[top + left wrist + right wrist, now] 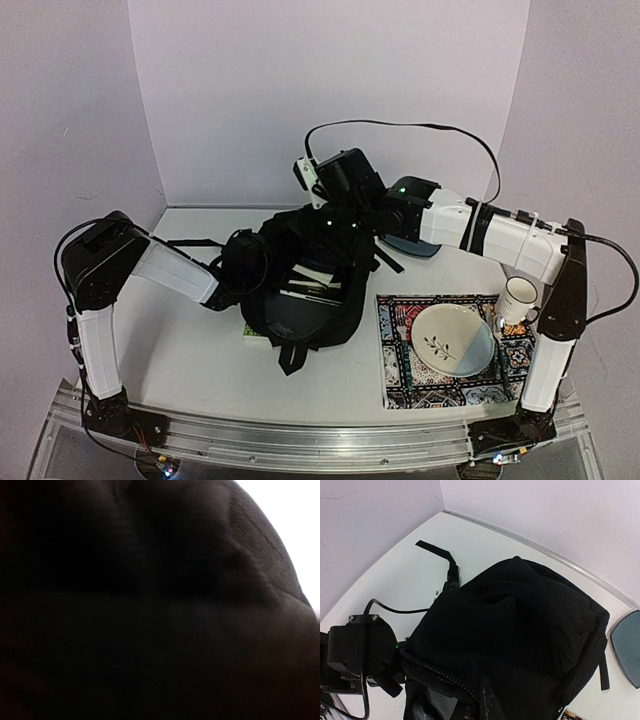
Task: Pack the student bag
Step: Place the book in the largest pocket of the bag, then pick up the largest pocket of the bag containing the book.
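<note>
Top view first: the student bag point(300, 290) sits on the tabletop point(190, 360) pretty much dead centre, with its mouth open toward the camera and what look like books point(312, 280) showing inside. My left arm point(170, 270) comes in at the bag's left side. Its jaws are buried against the black fabric, so I can't tell if they're open or closed. The right arm point(500, 235) reaches over to the bag's far top edge. Its jaws are closed, but I can't make out whether any fabric is pinched in them. Right of the bag there's a patterned mat point(400, 380) with a white plate point(450, 338) on it and a mug point(517, 300) at its far right corner. A blue-grey plate point(418, 247) lies just behind the bag's right side, partly under the right arm. Left wrist view: basically nothing but dark bag fabric filling the frame, a bit of ribbed weave at upper right, no jaws visible. Right wrist view: I'm looking down on the bag's rounded back, with the zipper edge point(437, 672) along its near-left rim. A strap point(442, 560) lies flat on the tabletop off the bag's far left, and the left arm's wrist is right up against the bag's left side. The blue-grey plate sits off to the bag's right, apart from it.
</note>
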### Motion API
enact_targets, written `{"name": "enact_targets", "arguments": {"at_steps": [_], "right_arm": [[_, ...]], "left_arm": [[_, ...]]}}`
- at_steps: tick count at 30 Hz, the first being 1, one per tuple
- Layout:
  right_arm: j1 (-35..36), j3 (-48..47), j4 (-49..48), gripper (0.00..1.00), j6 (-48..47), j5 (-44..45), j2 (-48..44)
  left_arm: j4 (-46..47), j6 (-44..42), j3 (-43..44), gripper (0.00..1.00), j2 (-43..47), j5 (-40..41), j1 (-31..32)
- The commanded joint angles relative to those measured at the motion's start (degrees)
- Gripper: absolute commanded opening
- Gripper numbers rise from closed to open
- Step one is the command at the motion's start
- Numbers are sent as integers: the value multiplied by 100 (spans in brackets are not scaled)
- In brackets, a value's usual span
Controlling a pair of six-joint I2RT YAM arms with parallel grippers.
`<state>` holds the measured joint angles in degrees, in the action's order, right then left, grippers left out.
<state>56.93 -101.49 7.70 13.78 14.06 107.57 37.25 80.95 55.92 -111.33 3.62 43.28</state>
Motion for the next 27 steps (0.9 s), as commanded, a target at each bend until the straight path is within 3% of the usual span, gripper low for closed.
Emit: {"name": "enact_targets", "arguments": {"at_steps": [1,12,16,22,27], "right_arm": [[61,-23,-23,0,-104,317,-328],[-8,439,2,0,-219,975,-557],[-113,642,21,0,-90,1043,-577],[-313,824,34,0,189,1019,-478],[-713,695,180,0,327,1133,-256]], "left_arm": [[613,-489,103,47,235,-169,58],[147,-1502,-1192,75,1932,-505,108],[-330,-1887,-1494,79,2689,-636,118],[-1481,-2257,-1974,80,3655,-703,111],[-3500,-2674,-1728,85,4141,-17,55]]}}
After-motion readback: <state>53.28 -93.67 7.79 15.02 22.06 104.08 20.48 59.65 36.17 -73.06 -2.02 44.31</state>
